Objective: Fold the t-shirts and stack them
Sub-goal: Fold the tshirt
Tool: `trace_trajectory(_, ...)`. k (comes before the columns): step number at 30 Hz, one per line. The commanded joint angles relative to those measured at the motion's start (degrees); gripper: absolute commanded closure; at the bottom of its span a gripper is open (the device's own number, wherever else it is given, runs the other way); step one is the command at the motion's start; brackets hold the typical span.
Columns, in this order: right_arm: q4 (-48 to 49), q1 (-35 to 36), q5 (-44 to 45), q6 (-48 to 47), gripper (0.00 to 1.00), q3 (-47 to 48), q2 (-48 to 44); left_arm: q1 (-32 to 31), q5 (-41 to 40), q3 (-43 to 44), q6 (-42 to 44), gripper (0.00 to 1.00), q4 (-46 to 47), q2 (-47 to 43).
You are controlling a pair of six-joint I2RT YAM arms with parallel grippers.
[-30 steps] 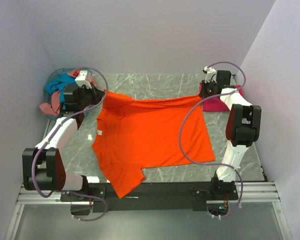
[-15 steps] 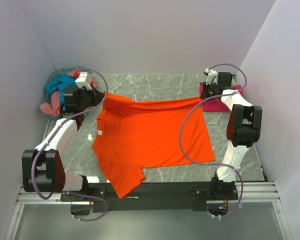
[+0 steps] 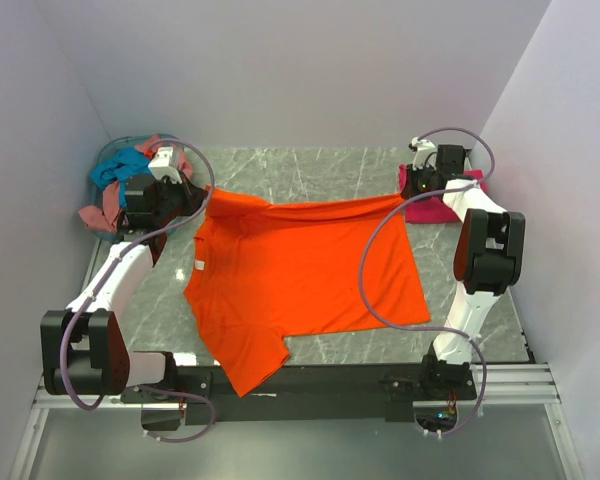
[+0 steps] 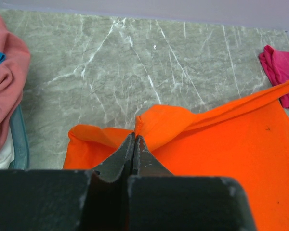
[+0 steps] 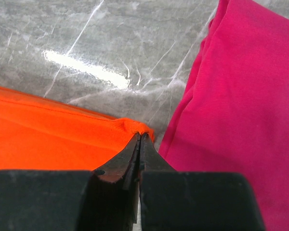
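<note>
The bright orange t-shirt (image 3: 300, 275) lies spread across the table, its white neck label (image 3: 196, 264) at the left and its near sleeve hanging over the front edge. My left gripper (image 3: 202, 194) is shut on the shirt's far left corner (image 4: 156, 122). My right gripper (image 3: 404, 190) is shut on its far right corner (image 5: 130, 127). The far edge stretches taut between them. The magenta-pink t-shirt (image 3: 432, 205) lies folded at the far right, right next to my right gripper (image 5: 141, 136); it also shows in the left wrist view (image 4: 279, 67). The teal-blue (image 3: 118, 166) and salmon-pink (image 3: 102, 212) t-shirts lie heaped in the basket.
The pale blue round basket (image 3: 108, 158) stands at the far left corner, beside my left arm; its rim shows in the left wrist view (image 4: 20, 144). Grey walls close in the back and both sides. Grey marble table (image 3: 310, 170) shows beyond the shirt.
My left gripper has drawn very slightly toward the front with its corner; the right gripper has barely moved. The shirt's far edge is pulled a bit straighter.
</note>
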Motion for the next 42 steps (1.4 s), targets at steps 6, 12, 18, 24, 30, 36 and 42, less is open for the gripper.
trace_trajectory(6, 1.3, -0.8, -0.8, -1.1, 0.99, -1.5, -5.1, 0.3, -1.4, -0.7, 0.9, 1.0, -1.0, -1.8)
trace_trajectory(12, 1.3, -0.8, -1.0, -1.7, 0.99, -2.6, -5.9, 0.3, -1.8, -0.3, 1.1, 1.0, -1.8, -1.2)
trace_trajectory(18, 1.5, -0.9, -0.9, -2.2, 0.99, -3.7, -6.6, 0.3, -2.3, -0.2, 1.4, 1.0, -2.6, -0.9)
trace_trajectory(24, 1.2, -0.9, -0.8, -2.9, 0.99, -4.6, -7.1, 0.3, -2.5, -0.4, 1.7, 1.0, -3.2, -1.2)
trace_trajectory(30, 0.8, -1.0, -0.8, -3.9, 0.99, -5.2, -7.3, 0.3, -1.8, -0.4, 1.6, 1.0, -3.3, -0.7)
trace_trajectory(36, -0.5, -1.0, -0.6, -4.6, 0.98, -4.6, -7.1, 0.3, -1.5, -0.3, 1.7, 1.0, -3.7, -0.5)
trace_trajectory(42, -2.5, -1.0, -0.3, -5.8, 0.98, -4.1, -6.6, 0.3, -0.7, -0.3, 1.7, 1.0, -4.7, 0.3)
